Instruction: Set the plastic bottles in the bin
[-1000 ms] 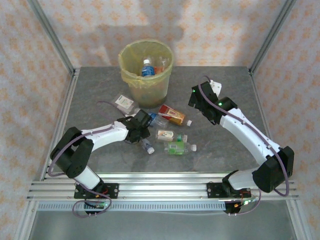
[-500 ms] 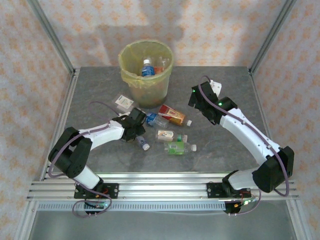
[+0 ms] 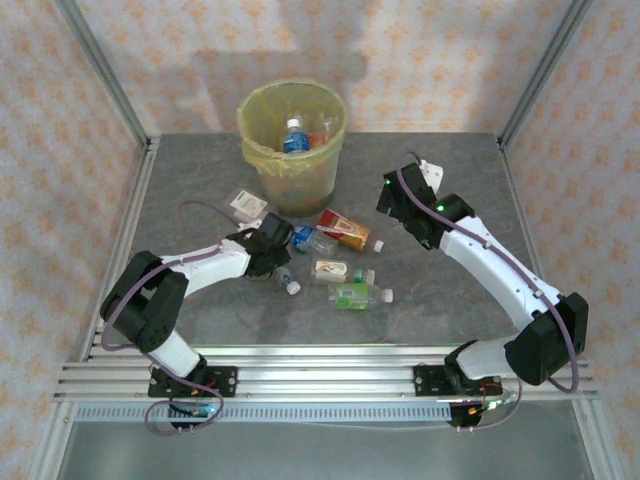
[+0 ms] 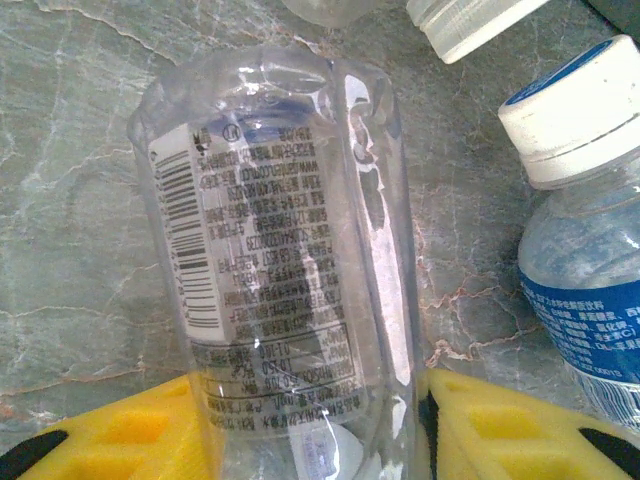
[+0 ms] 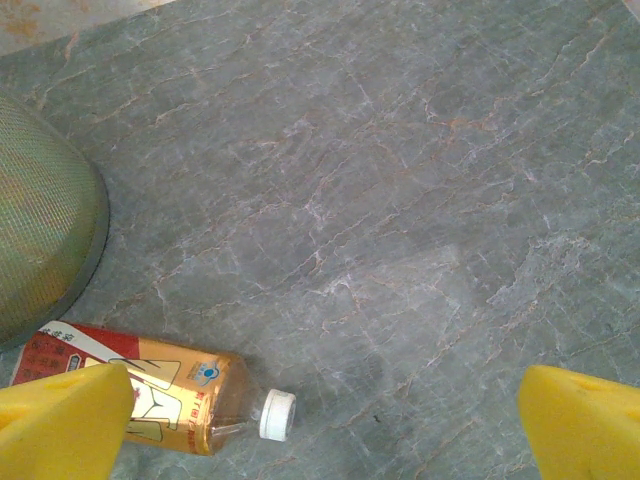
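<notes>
left jaws clamped (low), right jaws wide

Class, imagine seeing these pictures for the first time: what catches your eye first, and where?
The yellow-lined bin at the table's far middle, bottles already inside. In front of it, loose bottles lie scattered, and the left hand grips a clear bottle; the right hand hangs open.

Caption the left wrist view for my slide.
Left gripper clamps a clear bottle on the table, a blue-labelled bottle beside it.
</notes>
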You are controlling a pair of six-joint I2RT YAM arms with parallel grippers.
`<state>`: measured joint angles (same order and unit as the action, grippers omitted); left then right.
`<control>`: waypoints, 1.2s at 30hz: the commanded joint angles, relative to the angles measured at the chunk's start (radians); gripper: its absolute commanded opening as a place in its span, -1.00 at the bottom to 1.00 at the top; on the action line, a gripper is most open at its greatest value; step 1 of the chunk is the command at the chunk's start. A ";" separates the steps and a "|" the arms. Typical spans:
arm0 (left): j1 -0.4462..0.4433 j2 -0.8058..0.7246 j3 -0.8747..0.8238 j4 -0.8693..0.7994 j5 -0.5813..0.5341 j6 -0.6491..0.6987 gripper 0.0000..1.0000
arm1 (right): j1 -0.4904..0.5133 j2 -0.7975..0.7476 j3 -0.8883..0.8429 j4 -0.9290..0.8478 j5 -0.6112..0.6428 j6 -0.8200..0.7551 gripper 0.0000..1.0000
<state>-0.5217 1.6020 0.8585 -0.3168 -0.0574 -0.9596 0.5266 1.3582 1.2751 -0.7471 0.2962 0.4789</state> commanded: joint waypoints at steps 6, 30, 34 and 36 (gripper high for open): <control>0.011 -0.054 -0.006 -0.173 -0.068 0.028 -0.40 | -0.007 -0.031 0.019 -0.031 0.042 0.003 0.98; 0.012 -0.553 0.204 -0.485 -0.364 0.183 -0.52 | -0.006 -0.044 0.032 -0.024 0.035 0.000 0.98; 0.011 -0.594 0.275 -0.510 -0.381 0.241 -0.51 | -0.007 -0.043 0.032 -0.022 0.035 0.000 0.98; 0.010 -0.608 0.307 -0.495 -0.383 0.274 -0.52 | -0.007 -0.044 0.032 -0.021 0.035 0.001 0.98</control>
<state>-0.5205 1.0183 1.1160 -0.7738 -0.3801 -0.7555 0.5266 1.3430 1.2762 -0.7471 0.2970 0.4789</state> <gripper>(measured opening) 0.406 0.991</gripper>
